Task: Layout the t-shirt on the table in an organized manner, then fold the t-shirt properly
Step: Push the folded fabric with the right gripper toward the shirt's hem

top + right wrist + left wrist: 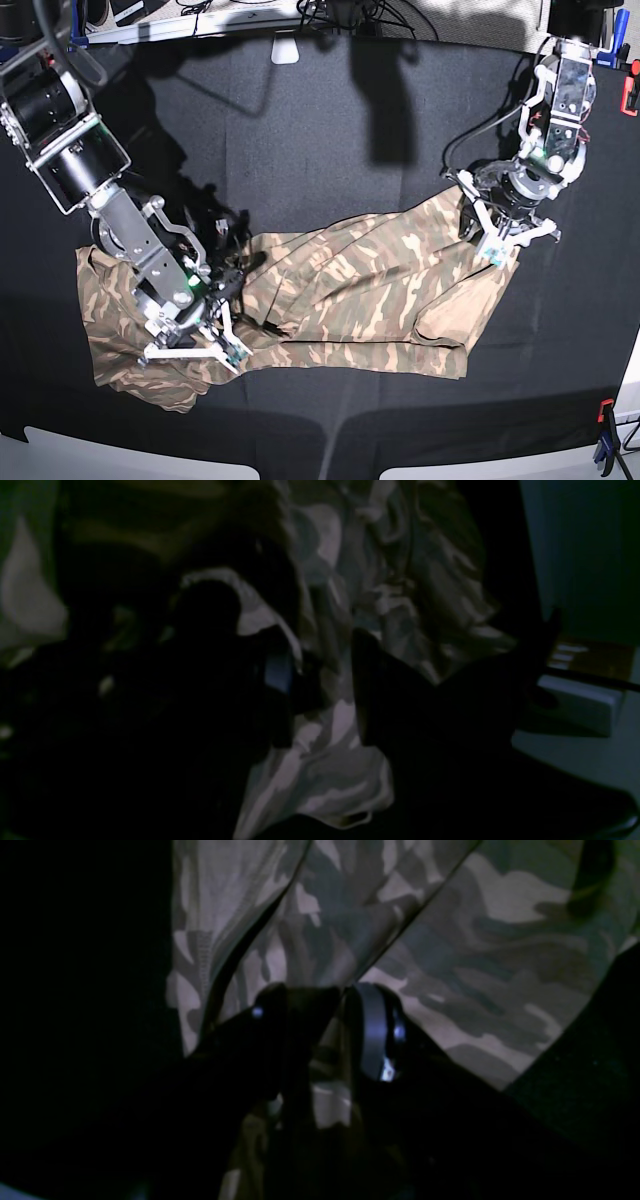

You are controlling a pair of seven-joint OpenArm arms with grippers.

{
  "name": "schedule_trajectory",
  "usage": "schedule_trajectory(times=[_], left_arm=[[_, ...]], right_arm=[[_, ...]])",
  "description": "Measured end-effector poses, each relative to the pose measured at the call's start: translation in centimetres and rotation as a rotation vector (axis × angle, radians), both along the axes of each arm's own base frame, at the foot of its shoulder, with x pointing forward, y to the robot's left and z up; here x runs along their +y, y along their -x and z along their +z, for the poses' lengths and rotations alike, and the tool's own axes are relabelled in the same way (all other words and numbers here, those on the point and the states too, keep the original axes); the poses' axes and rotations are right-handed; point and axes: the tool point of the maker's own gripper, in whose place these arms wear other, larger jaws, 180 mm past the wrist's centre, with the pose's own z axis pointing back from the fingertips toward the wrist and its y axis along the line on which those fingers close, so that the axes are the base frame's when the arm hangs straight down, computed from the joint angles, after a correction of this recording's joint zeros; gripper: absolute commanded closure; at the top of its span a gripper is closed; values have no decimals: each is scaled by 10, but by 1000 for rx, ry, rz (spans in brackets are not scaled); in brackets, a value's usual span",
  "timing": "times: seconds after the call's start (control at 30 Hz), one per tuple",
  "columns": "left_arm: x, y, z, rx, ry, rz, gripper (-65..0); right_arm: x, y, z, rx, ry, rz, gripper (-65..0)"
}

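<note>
Camouflage t-shirt (330, 300) lies stretched sideways across the table (300, 130), its long axis between the arms: left gripper (327, 1037) pinches one end, right gripper (320, 690) straddles the other, jaws parted

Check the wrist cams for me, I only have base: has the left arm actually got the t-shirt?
Observer: Yes. In the left wrist view, camouflage cloth of the t-shirt runs between the left gripper fingers.
Operator: Flat or bunched there?
Observer: Bunched. Deep folds fan away from that grip.
Operator: Right side?
Observer: The right gripper fingers stand apart with crumpled cloth in the gap. I cannot tell whether they are pinching it.
</note>
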Motion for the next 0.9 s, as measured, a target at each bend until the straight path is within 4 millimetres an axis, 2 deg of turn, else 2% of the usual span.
schedule_trajectory(times=[0.13, 0.27, 0.37, 0.5, 0.57, 0.63, 0.7, 0.8, 0.9], left_arm=[[0, 0, 0, 0, 0, 0, -196], [0, 0, 0, 0, 0, 0, -196], [0, 0, 0, 0, 0, 0, -196], [0, 0, 0, 0, 0, 0, -196], [0, 0, 0, 0, 0, 0, -196], [0, 0, 0, 0, 0, 0, -196], [0, 0, 0, 0, 0, 0, -196], [0, 0, 0, 0, 0, 0, -196], [0, 0, 0, 0, 0, 0, -196]], right_arm=[[7, -2, 0, -7, -17, 14, -170], [33, 4, -8, 45, -98, 71, -170], [42, 4, -9, 48, -120, 85, -170], [41, 4, -9, 46, -114, 84, -167], [41, 4, -9, 45, -114, 85, -107], [40, 3, -8, 42, -105, 86, 0], [32, -1, -4, 11, -43, 92, 0], [16, -15, 13, -80, 59, 66, 0], [13, -24, 34, -122, 74, 49, 0]])
